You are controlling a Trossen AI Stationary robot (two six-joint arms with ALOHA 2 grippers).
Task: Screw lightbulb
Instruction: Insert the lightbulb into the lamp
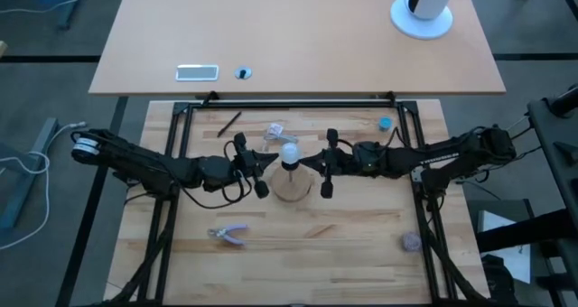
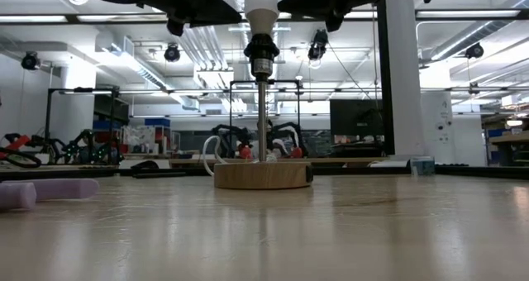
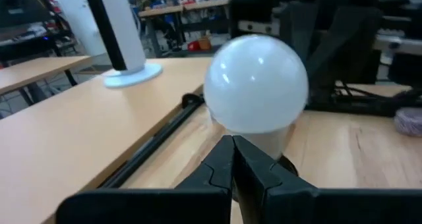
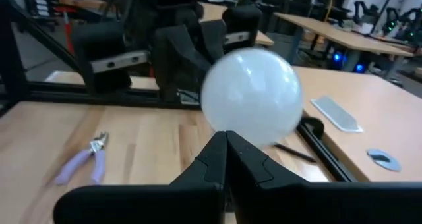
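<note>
standing on the wooden disc (image 1: 291,189), the lightbulb (image 1: 289,153) has the left gripper (image 1: 260,167) and right gripper (image 1: 324,165) on either side, both pinched closed, empty.

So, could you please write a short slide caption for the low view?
Lightbulb seated in its socket on the stand above the round wooden base, with both arms overhead.

The lightbulb (image 2: 261,6) top is just inside the low view's edge (its screw base sits hidden in the socket (image 2: 262,54)).
</note>
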